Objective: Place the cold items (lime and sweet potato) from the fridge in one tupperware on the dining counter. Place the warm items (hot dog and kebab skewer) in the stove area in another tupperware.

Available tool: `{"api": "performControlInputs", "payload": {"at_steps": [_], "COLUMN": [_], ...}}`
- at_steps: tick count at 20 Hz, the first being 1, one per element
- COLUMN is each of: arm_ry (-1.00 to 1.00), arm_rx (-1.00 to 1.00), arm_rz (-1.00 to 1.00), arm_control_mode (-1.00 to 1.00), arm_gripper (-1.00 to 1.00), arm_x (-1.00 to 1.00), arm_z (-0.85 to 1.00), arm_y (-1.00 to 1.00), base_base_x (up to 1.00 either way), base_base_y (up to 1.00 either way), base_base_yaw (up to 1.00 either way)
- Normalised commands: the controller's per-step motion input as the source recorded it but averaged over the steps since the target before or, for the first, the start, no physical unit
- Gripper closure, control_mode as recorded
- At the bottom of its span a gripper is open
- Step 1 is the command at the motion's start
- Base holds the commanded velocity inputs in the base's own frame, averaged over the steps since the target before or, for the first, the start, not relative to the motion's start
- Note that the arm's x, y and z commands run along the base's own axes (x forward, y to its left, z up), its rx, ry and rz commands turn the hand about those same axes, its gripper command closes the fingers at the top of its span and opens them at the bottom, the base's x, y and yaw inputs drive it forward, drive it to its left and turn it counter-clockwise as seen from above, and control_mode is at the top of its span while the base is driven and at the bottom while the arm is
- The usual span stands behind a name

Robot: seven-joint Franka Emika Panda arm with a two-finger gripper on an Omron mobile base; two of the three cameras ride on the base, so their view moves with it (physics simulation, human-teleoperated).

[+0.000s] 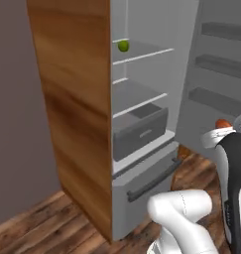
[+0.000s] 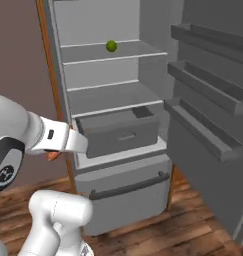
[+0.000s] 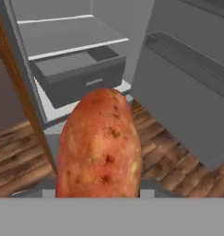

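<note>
Fingers pinching sweet potato (image 3: 100, 145), clear of fridge (image 1: 82, 124), outside its drawer (image 2: 120, 132). Lime (image 2: 111, 46) on fridge upper shelf. Risk: heavy round potato slipping from narrow grip while base drives.

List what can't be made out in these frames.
- Gripper finger tips: hand view, hidden behind the sweet potato, which is held in the shut gripper.
- Sweet potato: left base view, just an orange sliver above the wrist; the arm covers the rest.
- Inside of the fridge drawer: hidden by its front wall.
- Lime: too small for surface detail.
- Tupperware, dining counter, stove: out of frame.
</note>
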Motion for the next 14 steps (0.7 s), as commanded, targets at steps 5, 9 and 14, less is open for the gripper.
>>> {"api": "performControlInputs", "payload": {"at_steps": [5, 9, 14], "arm_ry": [0.0, 0.0, 0.0], "arm_rx": [0.0, 0.0, 0.0], "arm_rz": [0.0, 0.0, 0.0], "arm_control_mode": [1.0, 1.0, 1.0], "arm_gripper": [1.0, 1.0, 1.0], "arm_x": [0.0, 0.0, 0.0], "arm_z": [0.0, 0.0, 0.0], "arm_y": [0.0, 0.0, 0.0], "base_base_x": [-0.52, -0.52, -0.6], "base_base_y": [0.39, 0.35, 0.23], "base_base_yaw": [-1.0, -1.0, -1.0]}}
